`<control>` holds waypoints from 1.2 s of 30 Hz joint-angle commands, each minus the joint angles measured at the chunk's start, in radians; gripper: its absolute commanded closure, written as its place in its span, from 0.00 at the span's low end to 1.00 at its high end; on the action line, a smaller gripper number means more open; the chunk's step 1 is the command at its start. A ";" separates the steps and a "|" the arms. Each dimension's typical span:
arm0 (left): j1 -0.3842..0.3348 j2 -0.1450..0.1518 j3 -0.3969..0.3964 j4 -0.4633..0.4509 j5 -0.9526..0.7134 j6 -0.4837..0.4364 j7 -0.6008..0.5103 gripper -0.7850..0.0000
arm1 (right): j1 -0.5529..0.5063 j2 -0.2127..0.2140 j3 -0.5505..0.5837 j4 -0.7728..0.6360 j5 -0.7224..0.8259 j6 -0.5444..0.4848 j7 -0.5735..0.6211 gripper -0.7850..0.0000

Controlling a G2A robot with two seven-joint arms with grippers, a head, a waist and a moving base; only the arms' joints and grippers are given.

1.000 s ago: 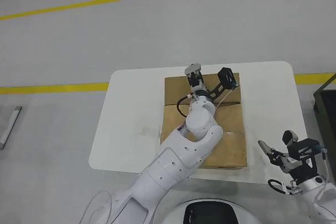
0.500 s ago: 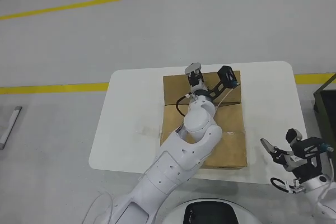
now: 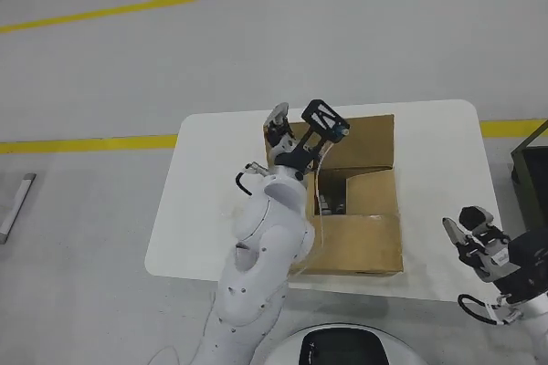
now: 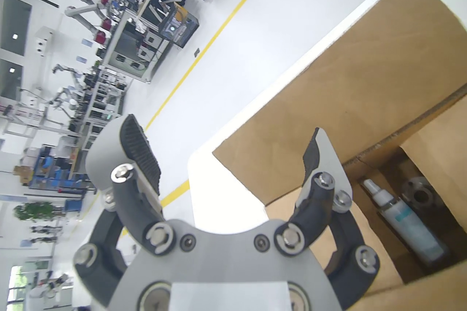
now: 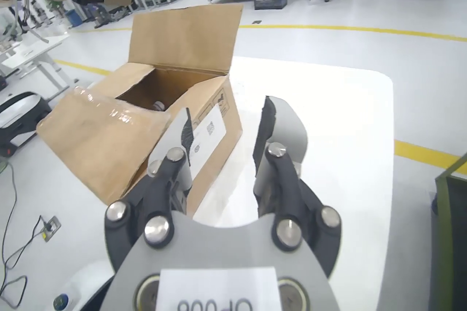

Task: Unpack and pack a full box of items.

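**Box open mid-desk, left pincer released**

We see the cardboard box at the centre of the top view, on the white desk. Its far flap is folded back toward the upper edge of the frame, and its near flap is laid out toward the lower edge.

The left pincer hangs over the box's upper-left corner. Its own wrist view shows this pincer released, jaws spread wide with nothing between them. One finger sits over the flap's corner and the other over the floor beyond the desk.

Inside the opening we make out a pale bottle with a white nozzle, lying just beside a grey metal fitting.

The right pincer sits at the lower right of the top view, apart from the box and near the desk's right edge. Its wrist view shows the same pincer partly closed and empty, facing the box's labelled side wall. Clear tape glints on the near flap.
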 commanded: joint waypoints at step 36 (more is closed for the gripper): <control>0.186 0.032 -0.166 -0.223 -0.119 -0.008 -0.003 0.00 | 0.258 0.041 -0.111 0.066 0.247 -0.108 0.465 0.00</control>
